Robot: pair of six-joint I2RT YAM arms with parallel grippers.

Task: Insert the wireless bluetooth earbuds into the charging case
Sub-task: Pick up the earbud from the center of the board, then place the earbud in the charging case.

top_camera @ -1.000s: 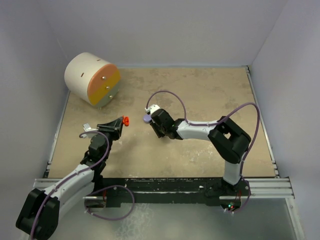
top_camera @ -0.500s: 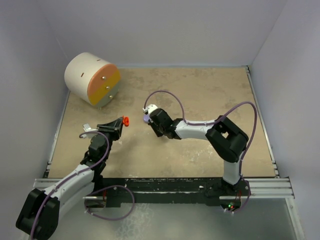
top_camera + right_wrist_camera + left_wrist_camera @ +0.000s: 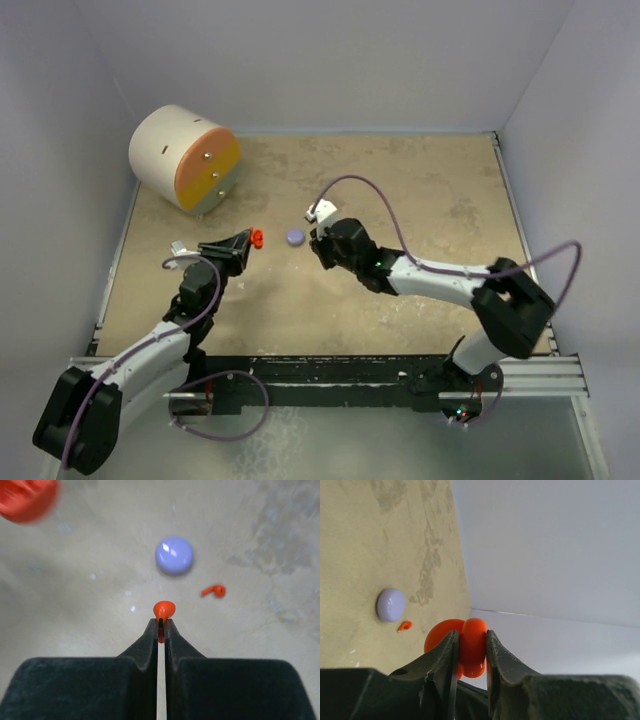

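Note:
My left gripper [image 3: 471, 647] is shut on a round red charging case [image 3: 470, 645], held edge-on above the table; it also shows in the top view [image 3: 257, 238]. My right gripper [image 3: 161, 622] is shut on the stem of a tiny red earbud [image 3: 163, 609], its bulb sticking out past the fingertips. A second red earbud [image 3: 214, 590] lies on the table just right of a small round lavender disc [image 3: 173, 555]. The disc sits between the two grippers in the top view [image 3: 295, 237]. My right gripper [image 3: 316, 244] is just right of it. No lavender earbuds are in view.
A large white cylinder with an orange and yellow face [image 3: 185, 157] lies on its side at the back left. Grey walls enclose the tan table [image 3: 420, 190] on three sides. The red case shows blurred at the right wrist view's top left [image 3: 27, 497].
My right gripper has drawn back to the right, off the lavender disc, and its elbow has swung far right. My left gripper with the red case has edged slightly right.

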